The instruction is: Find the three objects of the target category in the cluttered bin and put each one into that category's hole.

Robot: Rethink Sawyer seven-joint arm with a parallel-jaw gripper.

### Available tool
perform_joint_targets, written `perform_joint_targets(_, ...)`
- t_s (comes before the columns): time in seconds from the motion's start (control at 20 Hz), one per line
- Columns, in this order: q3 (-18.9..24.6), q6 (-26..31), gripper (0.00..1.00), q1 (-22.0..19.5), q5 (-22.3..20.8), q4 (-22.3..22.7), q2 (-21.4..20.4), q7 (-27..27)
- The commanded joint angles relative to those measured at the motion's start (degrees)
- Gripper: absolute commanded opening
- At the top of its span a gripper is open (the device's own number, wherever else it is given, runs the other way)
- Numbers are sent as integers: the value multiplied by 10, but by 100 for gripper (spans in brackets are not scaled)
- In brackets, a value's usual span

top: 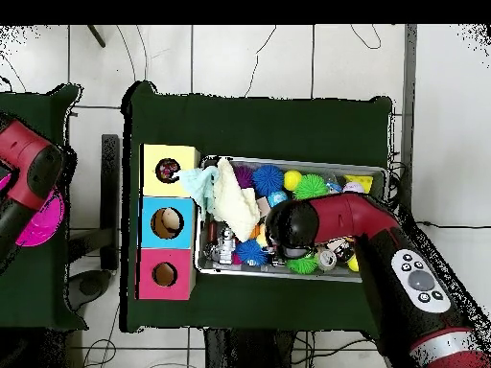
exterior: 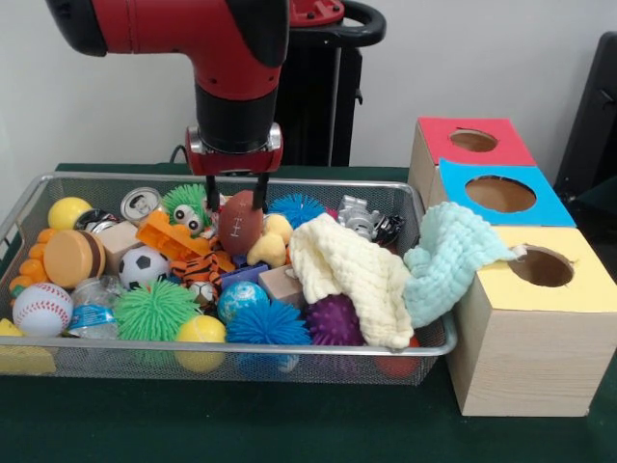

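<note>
- I saw the pincer (exterior: 236,188) down inside the wire bin (exterior: 58,359), its two dark fingers (exterior: 260,183) spread wide either side of the top of a small brown football (exterior: 240,221); it was not yet clamped on that football
- The football stood upright among the clutter, near the bin's back wall, between a green spiky toy with eyes (exterior: 186,204) and a blue spiky ball (exterior: 296,208)
- A soccer ball (exterior: 144,265) and a baseball (exterior: 41,309) lay toward the bin's left end; a cream cloth (exterior: 352,275) and a mint cloth (exterior: 446,253) draped the right end
- On the green counter (exterior: 241,424), three boxes stood just beside the bin: yellow (exterior: 540,323), blue (exterior: 498,194), red (exterior: 472,141), each with a round hole; from overhead the arm (top: 338,218) covered the bin's middle
</note>
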Motion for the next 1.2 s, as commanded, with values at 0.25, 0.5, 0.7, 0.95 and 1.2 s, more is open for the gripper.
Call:
perform_joint_targets(0.25, 31, 84, 100, -9, -60, -60, 44, -249)
perform_joint_targets(0.5, 23, 118, 100, -7, -61, -93, 65, -277)
perform_joint_targets(0.7, 18, 164, 100, -10, -66, -112, 69, -323)
perform_joint_targets(0.95, 11, 187, 100, -23, -65, -114, 72, -349)
perform_joint_targets(1.2, 12, 202, 100, -25, -55, -112, 63, -359)
